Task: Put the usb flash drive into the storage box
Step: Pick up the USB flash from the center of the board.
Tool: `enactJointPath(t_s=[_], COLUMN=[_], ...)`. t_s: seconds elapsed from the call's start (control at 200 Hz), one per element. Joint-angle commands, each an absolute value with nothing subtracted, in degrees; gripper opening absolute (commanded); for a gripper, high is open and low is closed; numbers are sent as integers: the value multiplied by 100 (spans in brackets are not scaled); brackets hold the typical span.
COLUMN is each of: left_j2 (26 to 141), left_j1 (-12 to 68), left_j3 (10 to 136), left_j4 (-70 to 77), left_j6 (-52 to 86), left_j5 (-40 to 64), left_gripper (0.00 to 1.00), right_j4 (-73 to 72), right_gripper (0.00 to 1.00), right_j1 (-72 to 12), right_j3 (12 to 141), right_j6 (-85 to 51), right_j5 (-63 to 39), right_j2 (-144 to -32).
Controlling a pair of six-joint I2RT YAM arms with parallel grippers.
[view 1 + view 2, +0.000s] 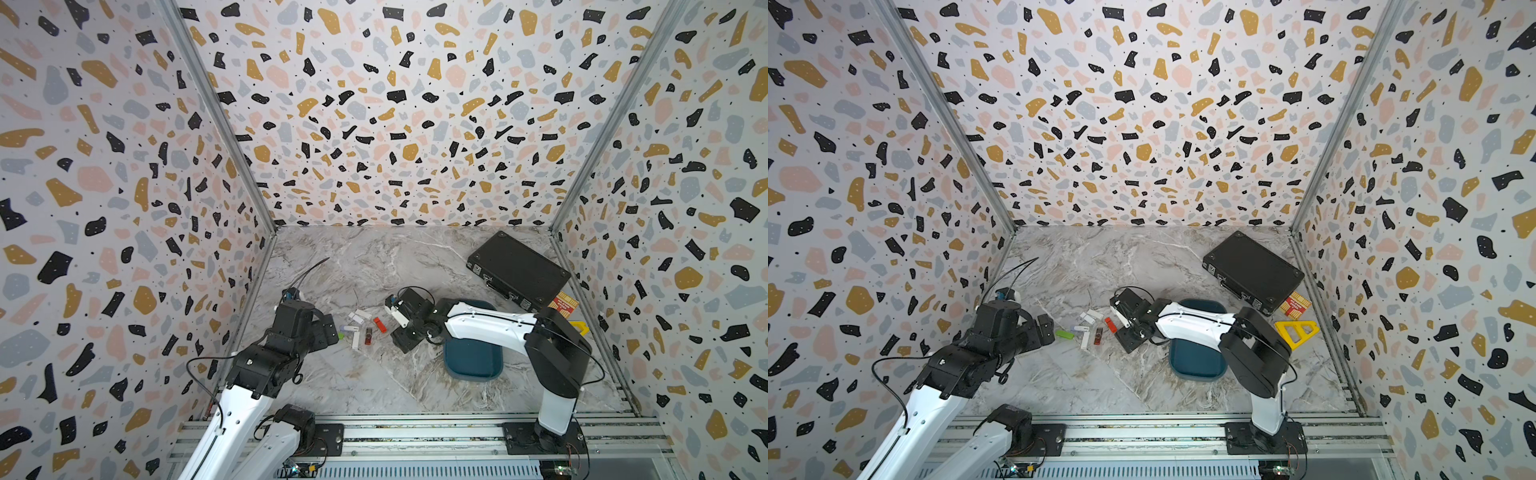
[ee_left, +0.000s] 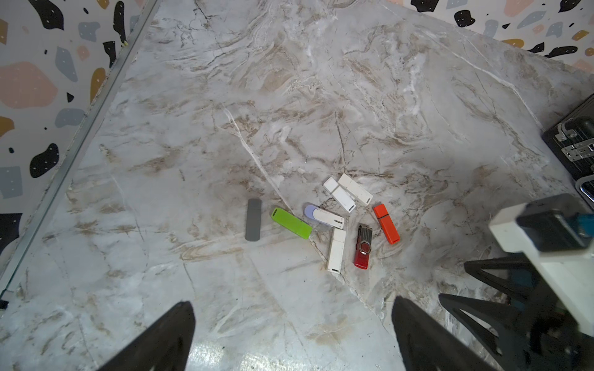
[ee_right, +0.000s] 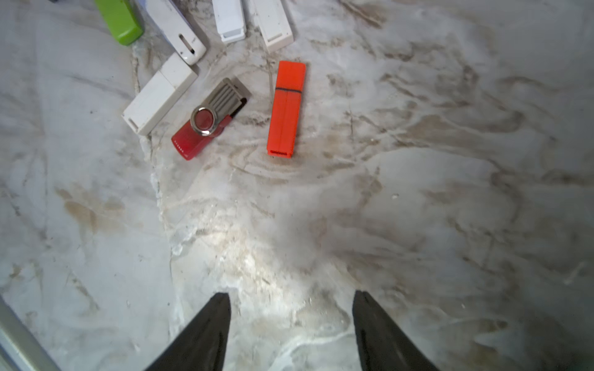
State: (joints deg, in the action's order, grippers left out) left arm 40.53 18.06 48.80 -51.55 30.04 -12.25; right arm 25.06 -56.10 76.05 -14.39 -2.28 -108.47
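Right gripper [image 3: 291, 293] hovered part-open and empty above the grey marble-patterned surface [image 3: 418, 192], short of the orange rectangular plastic usb flash drive [image 3: 286, 109]. Dark teal shallow plastic storage box [image 1: 473, 361] lay nearby. Advised: centre over the drive, lower fully, grip its narrow sides.

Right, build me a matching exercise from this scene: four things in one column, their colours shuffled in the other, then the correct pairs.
Things
1. storage box
2. briefcase
3. swivel-clip flash drive
4. table

Colours
A. black
B. marbled grey and beige
C. dark teal
D. red with a metal clip

Pairs: 1-C, 2-A, 3-D, 4-B
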Motion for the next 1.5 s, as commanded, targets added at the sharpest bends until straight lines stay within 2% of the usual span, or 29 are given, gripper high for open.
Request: enactJointPath(t_s=[0.0, 0.586, 0.711, 0.991, 1.281, 1.497], left_j2=[4087, 4175, 4184, 4201, 4295, 4403], left_j1=[1826, 1821, 1822, 1824, 1824, 1828], left_j3=[5090, 5090, 5080, 5088, 5194, 5232], left_j4=[-5210, -5232, -5220, -5253, -5506, -5565], left_j6=[2972, 2943, 2937, 2976, 3207, 3263], left_j5=[-1220, -1153, -1109, -1211, -1783, -1815], left_gripper=[100, 100, 100, 100, 100, 100], right_j4=[2987, 3458, 3544, 3533, 3524, 3260], right_gripper=[65, 57, 47, 32, 23, 22], right_j1=[-5712, -5723, -5722, -5723, -5659, -5359], right_j3=[8201, 10206, 10437, 10637, 10607, 9542], right_j6=[-1122, -824, -857, -1089, -1239, -1305], right_j5=[-106, 209, 211, 131, 174, 260], right_j2=[-11153, -12902, -13092, -13223, -12694, -11167])
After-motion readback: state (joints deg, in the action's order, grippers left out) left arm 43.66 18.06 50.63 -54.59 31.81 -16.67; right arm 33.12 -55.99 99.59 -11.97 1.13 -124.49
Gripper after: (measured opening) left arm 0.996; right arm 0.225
